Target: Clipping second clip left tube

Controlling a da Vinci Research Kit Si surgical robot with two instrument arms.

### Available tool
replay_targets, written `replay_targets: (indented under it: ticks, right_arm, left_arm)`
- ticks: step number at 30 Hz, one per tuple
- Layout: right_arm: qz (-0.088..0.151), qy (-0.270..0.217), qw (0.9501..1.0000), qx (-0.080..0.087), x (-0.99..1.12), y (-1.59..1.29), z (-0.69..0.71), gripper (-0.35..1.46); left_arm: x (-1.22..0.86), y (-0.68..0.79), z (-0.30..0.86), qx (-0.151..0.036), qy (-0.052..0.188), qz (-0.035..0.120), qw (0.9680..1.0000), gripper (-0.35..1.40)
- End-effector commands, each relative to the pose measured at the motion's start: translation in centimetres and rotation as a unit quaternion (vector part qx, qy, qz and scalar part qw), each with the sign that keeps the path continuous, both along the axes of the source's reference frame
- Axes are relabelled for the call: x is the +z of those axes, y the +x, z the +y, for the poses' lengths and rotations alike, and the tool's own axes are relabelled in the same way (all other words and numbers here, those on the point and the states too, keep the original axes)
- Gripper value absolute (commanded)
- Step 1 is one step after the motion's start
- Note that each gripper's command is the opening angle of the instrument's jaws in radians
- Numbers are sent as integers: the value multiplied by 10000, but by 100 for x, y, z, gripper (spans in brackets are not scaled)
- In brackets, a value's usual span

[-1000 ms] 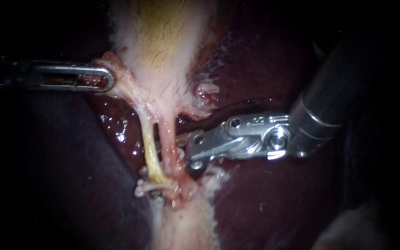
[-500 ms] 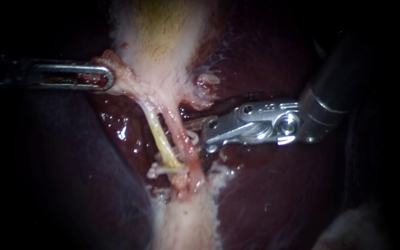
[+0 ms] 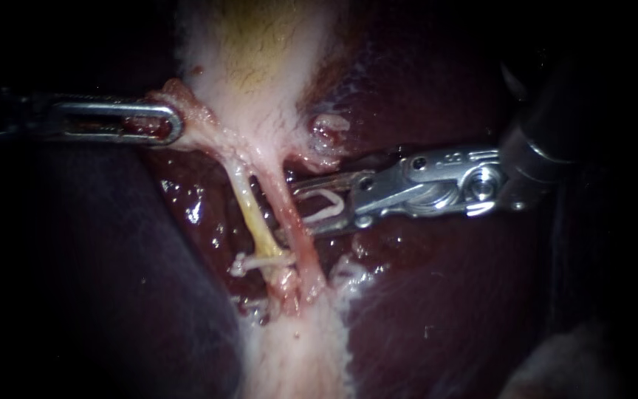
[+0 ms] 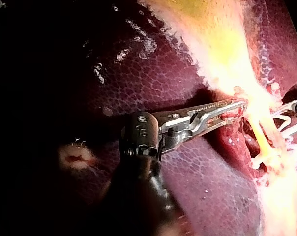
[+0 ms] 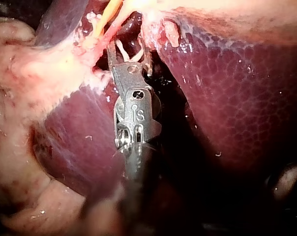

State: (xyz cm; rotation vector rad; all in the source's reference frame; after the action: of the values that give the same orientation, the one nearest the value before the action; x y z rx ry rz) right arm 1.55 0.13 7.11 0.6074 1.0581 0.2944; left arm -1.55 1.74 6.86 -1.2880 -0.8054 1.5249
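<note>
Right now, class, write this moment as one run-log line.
left instrument: jaws shut on gallbladder | right instrument: jaws hold clip, beside right tube | left tube: outside the jaws

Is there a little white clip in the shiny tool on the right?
Yes, a pale looped clip sits held in the tip of the right instrument, close beside the pink tube.

left instrument point(image 3: 176, 124): silver, slotted tip | right instrument point(image 3: 301, 210): silver, pinned hinge, dark shaft
</note>
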Motion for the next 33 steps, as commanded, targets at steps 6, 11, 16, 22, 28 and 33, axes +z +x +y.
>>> replay_targets:
  ticks: [6, 11, 16, 22, 28, 33]
  right_arm:
    - [40, -31, 10000, -29, -10, -19, 2, 38]
    - [89, -14, 9999, -64, -27, -31, 3, 43]
    - [271, 83, 9996, 22, -58, -36, -1, 46]
    - [312, 109, 9994, 68, -86, -18, -20, 47]
    - [414, 172, 9990, 52, -95, 5, -27, 48]
    - [399, 151, 9991, 67, -86, 20, -29, 48]
  left_arm:
    - [0, 0, 0, -1, -1, 1, 10000, -35]
    - [0, 0, 0, 0, -1, 1, 10000, -35]
    - [1, 0, 0, 1, -1, 0, 10000, -35]
    - [3, 1, 1, 4, -1, -2, 10000, -35]
    - [4, -2, 4, 10, 5, -9, 10000, -35]
    - [5, -6, 6, 2, 5, -4, 10000, -35]
